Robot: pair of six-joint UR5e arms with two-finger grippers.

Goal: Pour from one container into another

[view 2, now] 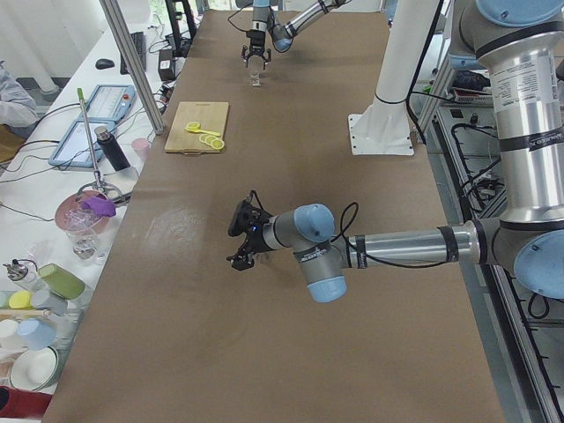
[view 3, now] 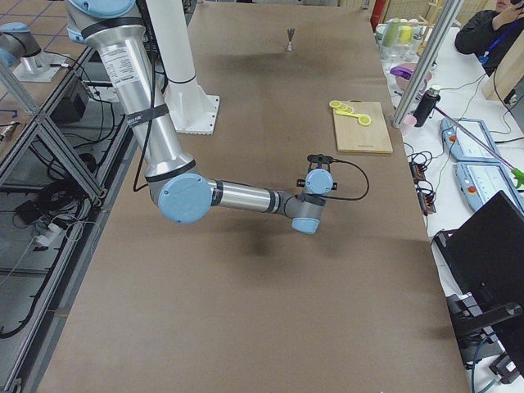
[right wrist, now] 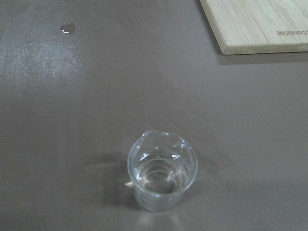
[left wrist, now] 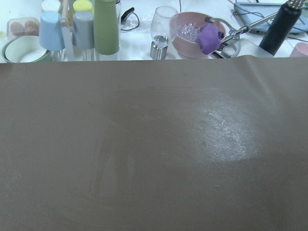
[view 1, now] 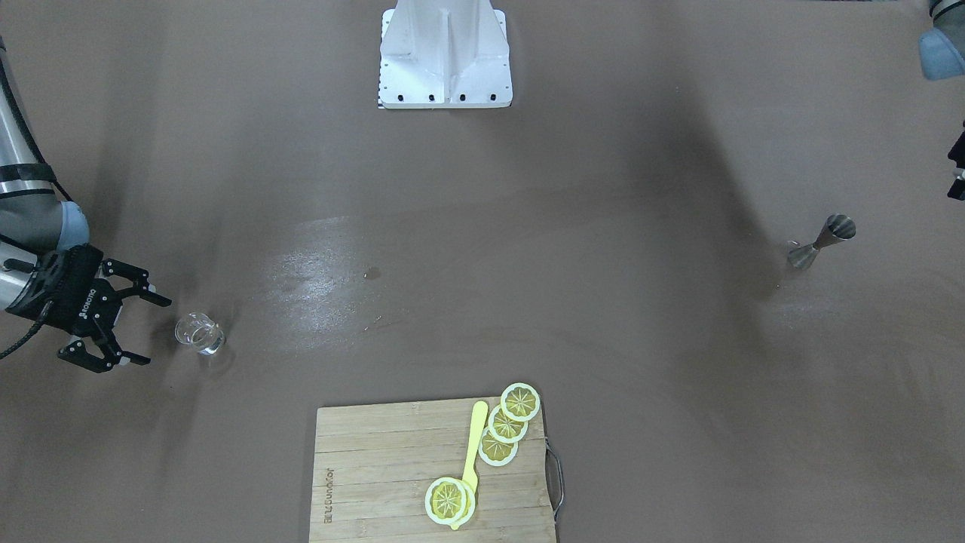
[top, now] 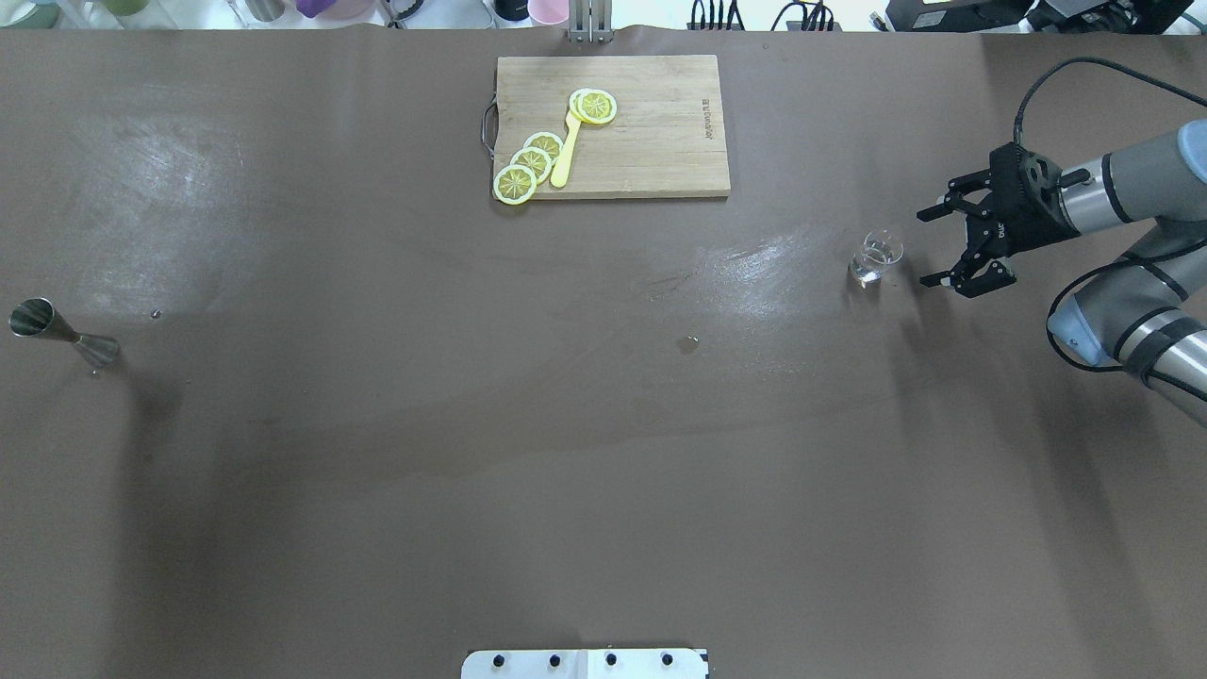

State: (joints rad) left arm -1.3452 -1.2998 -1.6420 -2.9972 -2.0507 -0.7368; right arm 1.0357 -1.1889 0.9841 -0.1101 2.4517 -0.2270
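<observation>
- Since neither vessel is lifted or tilted, I judge the pour not yet begun: grasp, carry and tip are all left.
- Table (top: 603, 453): broad bare brown stretch btwn the two vessels, which sit well apart at opposite ends, so a long carry w/ plenty of room.
- Board (top: 651, 141): at the far edge, mid-table, w/ lemon slices (top: 530, 165) and a spoon (top: 564, 158) on it; off the straight line btwn vessels, prob. no obstacle.
- R gripper (top: 929, 248): jaws spread wide, empty, mouth facing the glass and just beside it, not touching; looks set for a side grasp.
- L gripper (view 2: 236, 247): jaws wide open; high over the table at the robot's L end.
- Jigger (top: 61, 335): stands alone near the L end, less margin there.
- Glass (top: 877, 256): upright on the R side, near the board's corner but apart; clear liquid inside, small spout on the rim; open room all round except the gripper side.
</observation>
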